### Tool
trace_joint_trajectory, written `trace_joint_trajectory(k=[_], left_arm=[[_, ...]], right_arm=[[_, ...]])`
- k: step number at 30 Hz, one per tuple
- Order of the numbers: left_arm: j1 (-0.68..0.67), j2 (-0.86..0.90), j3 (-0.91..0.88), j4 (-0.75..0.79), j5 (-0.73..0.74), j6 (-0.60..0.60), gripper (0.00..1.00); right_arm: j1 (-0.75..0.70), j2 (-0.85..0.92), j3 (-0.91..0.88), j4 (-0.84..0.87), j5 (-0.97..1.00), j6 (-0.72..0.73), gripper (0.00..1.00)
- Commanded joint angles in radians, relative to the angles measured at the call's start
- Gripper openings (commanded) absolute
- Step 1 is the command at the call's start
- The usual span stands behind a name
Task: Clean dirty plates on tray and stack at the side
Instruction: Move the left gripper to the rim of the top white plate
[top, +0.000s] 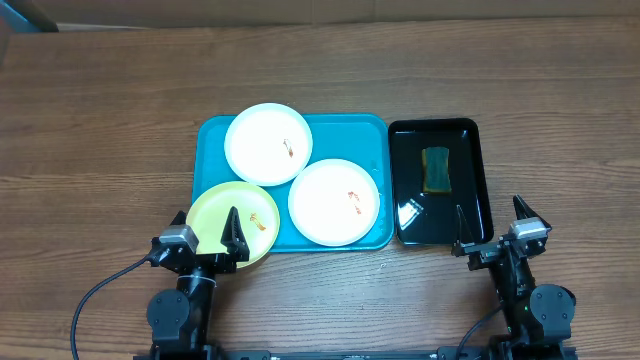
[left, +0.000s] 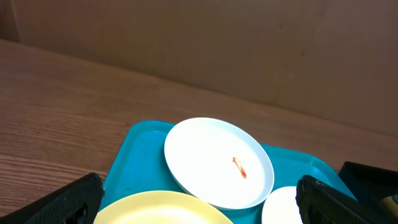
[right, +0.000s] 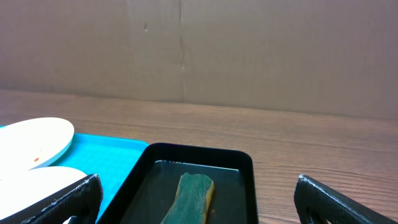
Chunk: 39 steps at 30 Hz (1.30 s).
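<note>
The turquoise tray (top: 215, 140) lies at the table's middle. A white plate (top: 262, 138) with an orange smear sits at its back left, and also shows in the left wrist view (left: 211, 158). A second smeared white plate (top: 325, 205) sits at its front right. A pale yellow-green plate (top: 215, 212) overhangs the tray's front left corner. My left gripper (top: 204, 232) is open and empty, hovering over the yellow-green plate (left: 161, 208). My right gripper (top: 492, 222) is open and empty at the black tray's near end.
A narrow glossy black tray (top: 400, 180) stands right of the turquoise tray and holds a green-and-yellow sponge (top: 436, 168), which also shows in the right wrist view (right: 189, 196). A cardboard wall (right: 199, 50) stands behind the table. A black cable (top: 95, 295) trails at the front left.
</note>
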Motion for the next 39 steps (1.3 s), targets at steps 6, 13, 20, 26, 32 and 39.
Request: trace_joint_trajectory(k=[6,13,20,26,32,39], left_arm=[[0.006,-0.005,-0.003,-0.002,0.004,0.015,1.0],[0.006,-0.005,-0.003,-0.002,0.004,0.015,1.0],[0.006,-0.005,-0.003,-0.002,0.004,0.015,1.0],[0.006,-0.005,-0.003,-0.001,0.005,0.014,1.0],[0.006,-0.005,0.0,0.02,0.119,0.027,1.0],[0.005,0.031,0.206,-0.191,0.238,0.021,1.0]], right_arm=[[-0.004,-0.01,-0.01,0.004,-0.005,0.006,1.0],[-0.004,-0.01,-0.01,0.004,-0.005,0.006,1.0],[-0.004,-0.01,-0.01,0.004,-0.005,0.006,1.0],[-0.004,-0.01,-0.01,0.004,-0.005,0.006,1.0],[-0.004,-0.01,-0.01,0.004,-0.005,0.006,1.0],[-0.004,-0.01,-0.01,0.004,-0.005,0.006,1.0]])
